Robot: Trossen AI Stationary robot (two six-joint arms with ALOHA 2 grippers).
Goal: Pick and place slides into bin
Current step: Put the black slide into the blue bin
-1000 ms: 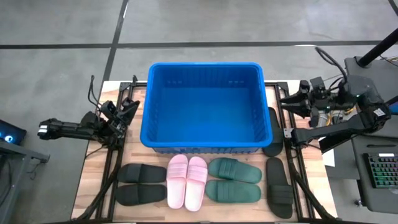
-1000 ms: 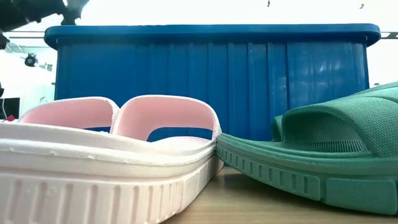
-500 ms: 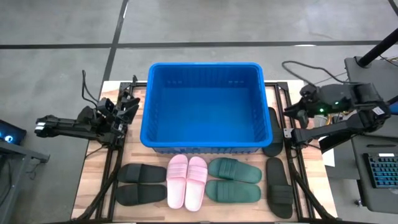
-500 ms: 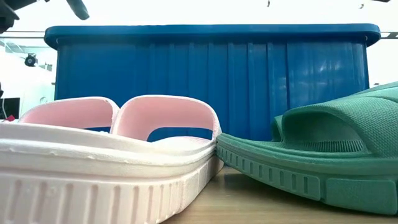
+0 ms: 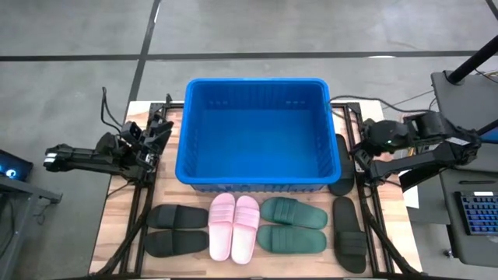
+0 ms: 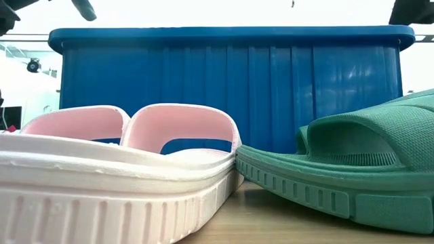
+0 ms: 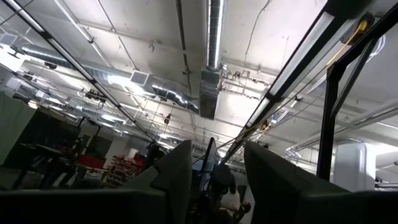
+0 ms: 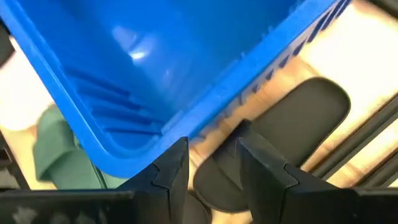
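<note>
The bin (image 5: 257,128) fills the upper centre of the high view, a big bright blue crate with ribbed walls and nothing inside it. No slide has gone in yet.

Along the lower edge of the surface (image 5: 113,225) lie a black pair (image 5: 176,229), a pink pair (image 5: 234,226) and a green pair (image 5: 292,225). The last black pair is split: one slide (image 5: 348,233) sits at lower right, the other black slide (image 5: 341,165) lies tight against the bin's right wall.

The right end effector (image 5: 366,141) hovers at centre right, above that wedged slide, its fingers (image 8: 264,171) apart with nothing between them. The main risk, as I judge it, is here: coming down so near the wall, one finger could strike the bin's rim or shove the crate sideways, and a grip on only the slide's outer edge could let the soft rubber twist free.

The left end effector (image 5: 152,134) waits at centre left beside the bin, its fingers (image 7: 180,180) apart and empty; it probably points upward, since its own camera shows mostly ceiling.
</note>
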